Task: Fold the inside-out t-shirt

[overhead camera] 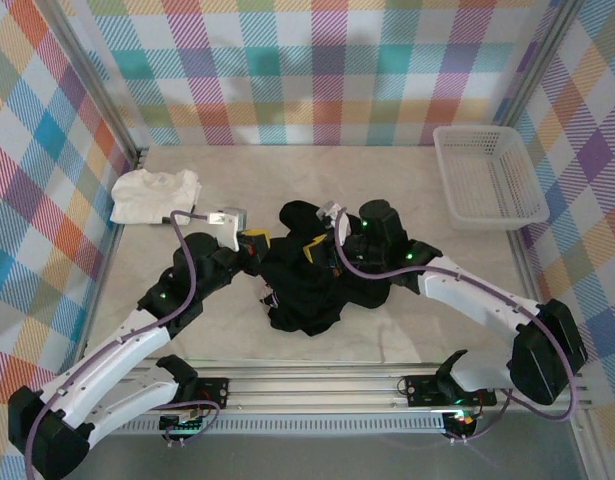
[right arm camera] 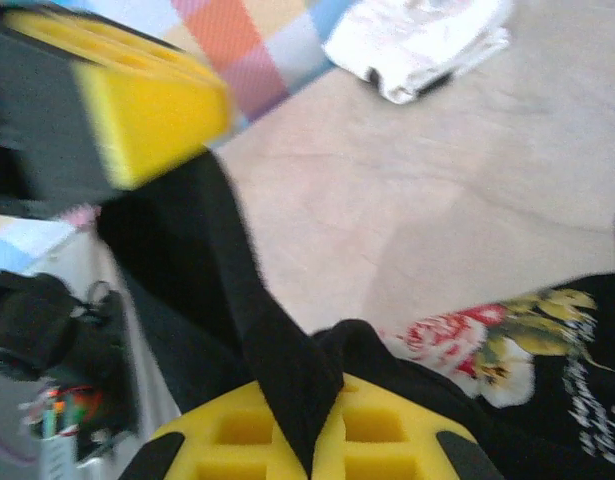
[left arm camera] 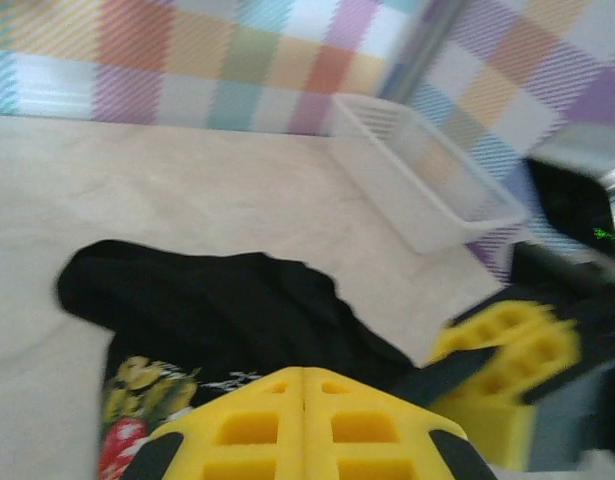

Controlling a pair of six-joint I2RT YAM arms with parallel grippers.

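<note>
The inside-out t-shirt (overhead camera: 307, 290) lies crumpled and black at mid-table, its flowered print (right arm camera: 487, 345) facing up. My left gripper (overhead camera: 255, 240) is at the shirt's left edge, jaws pressed together (left arm camera: 304, 372). My right gripper (overhead camera: 315, 248) is close beside it and shut on a fold of black cloth (right arm camera: 322, 385). A taut black strip (right arm camera: 227, 290) runs from the right jaws up to the left gripper's yellow finger (right arm camera: 157, 110). In the left wrist view the shirt (left arm camera: 217, 300) spreads just beyond the fingertips, with the right gripper (left arm camera: 507, 350) at the right.
A small white folded garment (overhead camera: 155, 193) lies at the back left of the table. A white mesh basket (overhead camera: 487, 175) stands at the back right. Plaid walls close in the sides and back. Bare tabletop (overhead camera: 317, 170) lies behind the shirt.
</note>
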